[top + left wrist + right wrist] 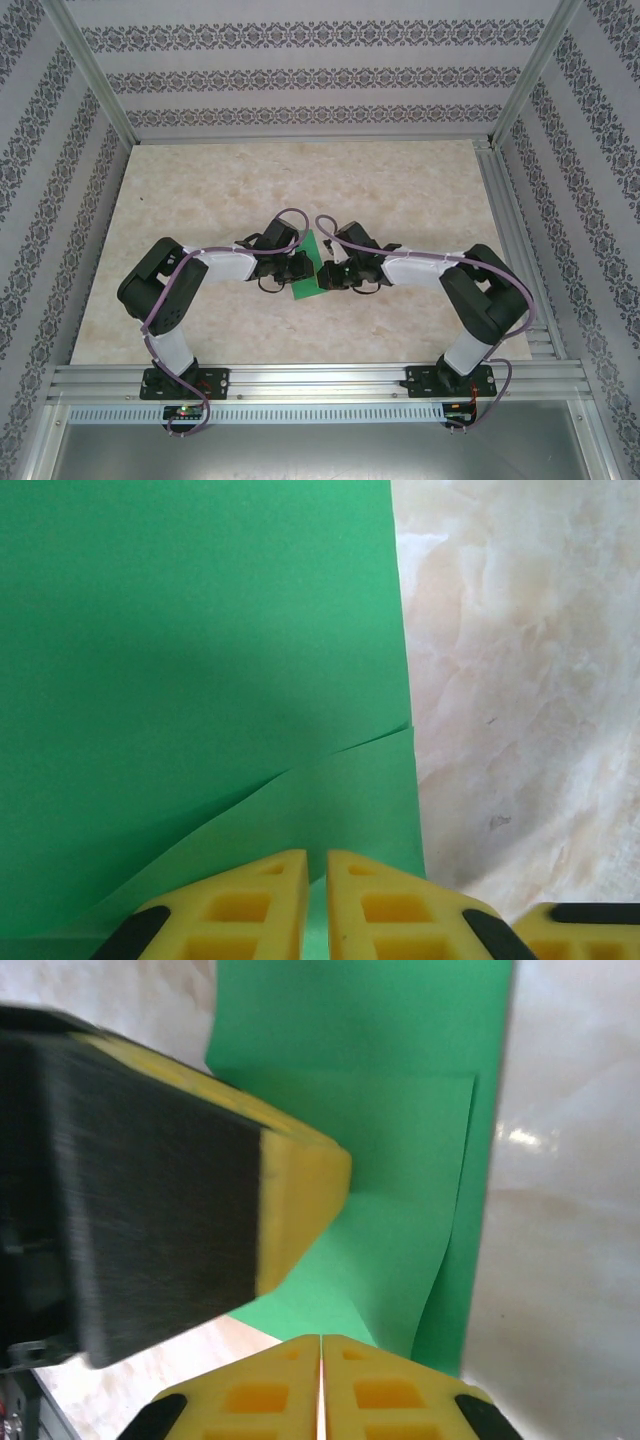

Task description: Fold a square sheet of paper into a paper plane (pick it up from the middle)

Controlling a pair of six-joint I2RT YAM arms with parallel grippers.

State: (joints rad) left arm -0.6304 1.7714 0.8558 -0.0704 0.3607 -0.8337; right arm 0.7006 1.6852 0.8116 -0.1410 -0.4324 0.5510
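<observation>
The square sheet of paper (305,280) sits mid-table between your 2 grippers.
Your left gripper (317,865) presses on it beside a fold, likely steadying it; your right gripper (320,1348) is clamped shut at the layered edge, probably creasing.

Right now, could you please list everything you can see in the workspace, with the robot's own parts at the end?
sheet of paper: one, bright green, partly folded, mid-table between the grippers
table: one, cream marble-look top, under everything
frame rails: several, silver aluminium, along the table's edges and up the corners
walls: three, pale with grey patterned bands, at the left, back and right
cables: two, purple, one along each arm
left arm: one, black and white, base at the near edge
right arm: one, black and white, base at the near edge
left gripper: one, yellow fingers, nearly shut, on the paper
right gripper: one, yellow fingers, shut on the paper's edge
</observation>
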